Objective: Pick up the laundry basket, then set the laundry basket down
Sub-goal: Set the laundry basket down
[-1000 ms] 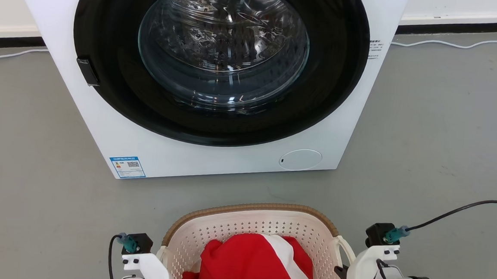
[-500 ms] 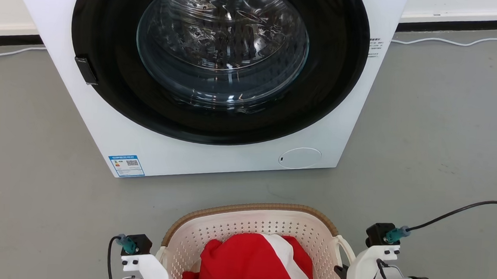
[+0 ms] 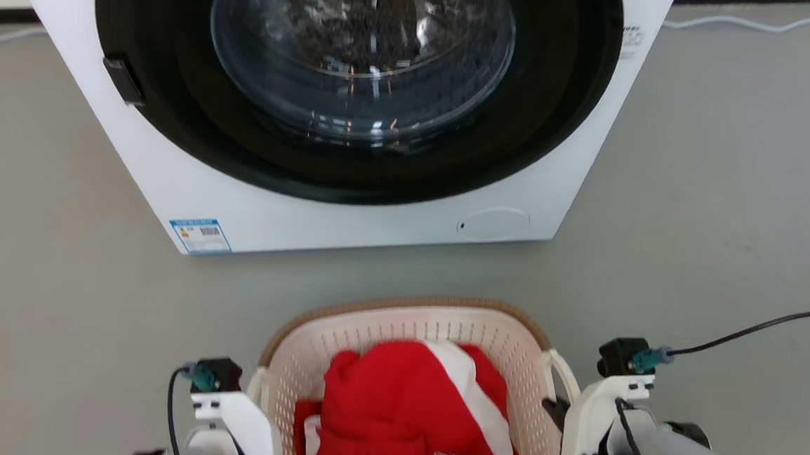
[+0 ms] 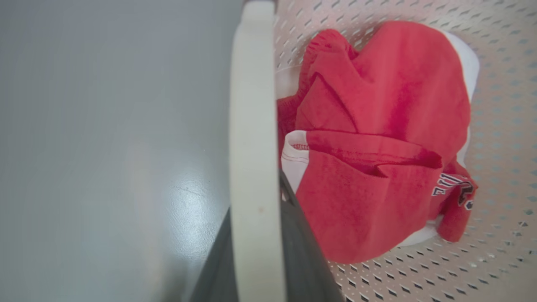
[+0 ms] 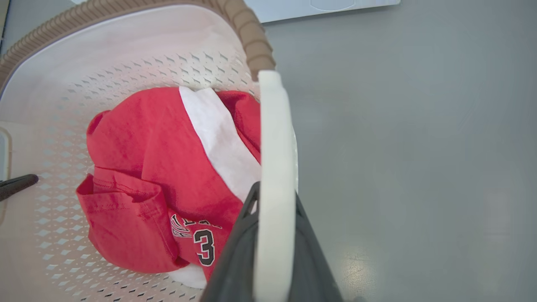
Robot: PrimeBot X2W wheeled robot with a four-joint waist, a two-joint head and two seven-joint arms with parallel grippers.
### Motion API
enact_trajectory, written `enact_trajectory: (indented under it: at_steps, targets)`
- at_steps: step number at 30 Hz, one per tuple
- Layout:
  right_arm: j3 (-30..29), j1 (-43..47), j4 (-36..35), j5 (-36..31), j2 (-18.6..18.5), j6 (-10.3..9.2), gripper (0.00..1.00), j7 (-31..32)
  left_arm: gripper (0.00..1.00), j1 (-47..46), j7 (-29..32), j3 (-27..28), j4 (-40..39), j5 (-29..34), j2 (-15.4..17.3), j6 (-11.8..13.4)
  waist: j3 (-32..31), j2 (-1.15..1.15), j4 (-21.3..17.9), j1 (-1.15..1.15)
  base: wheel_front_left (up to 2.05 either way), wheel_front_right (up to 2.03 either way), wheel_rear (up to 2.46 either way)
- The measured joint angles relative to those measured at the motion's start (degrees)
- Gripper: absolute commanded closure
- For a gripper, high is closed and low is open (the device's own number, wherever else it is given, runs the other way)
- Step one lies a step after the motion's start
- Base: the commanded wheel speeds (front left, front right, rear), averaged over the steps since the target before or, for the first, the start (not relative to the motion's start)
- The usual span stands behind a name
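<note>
The left handle (image 4: 251, 105) is clamped by the jaws of the left gripper (image 4: 256, 197), and the right handle (image 5: 275, 126) by those of the right gripper (image 5: 275, 193). The basket (image 3: 407, 303) is held between the two arms, close to the robot, with a red shirt (image 3: 394, 410) heaped inside; whether it is clear of the floor (image 3: 695, 203) cannot be told. Beyond it, well apart, the washer (image 3: 349, 217) is seen. A slip is to be feared: the handles are thin and smooth, so if one arm were lowered faster, the basket could be tilted and a handle twisted free
</note>
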Motion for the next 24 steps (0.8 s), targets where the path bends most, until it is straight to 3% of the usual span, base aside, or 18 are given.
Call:
enact_trajectory:
  at_steps: [24]
  targets:
    - [-0.10,-11.59,-1.48,-1.67,-2.50,0.01,1.00,-13.90,1.00,-16.27,-12.76,-1.05,1.56,1.72,-0.55,1.00,23.60,0.00,1.78,0.00,0.00,0.00,0.00]
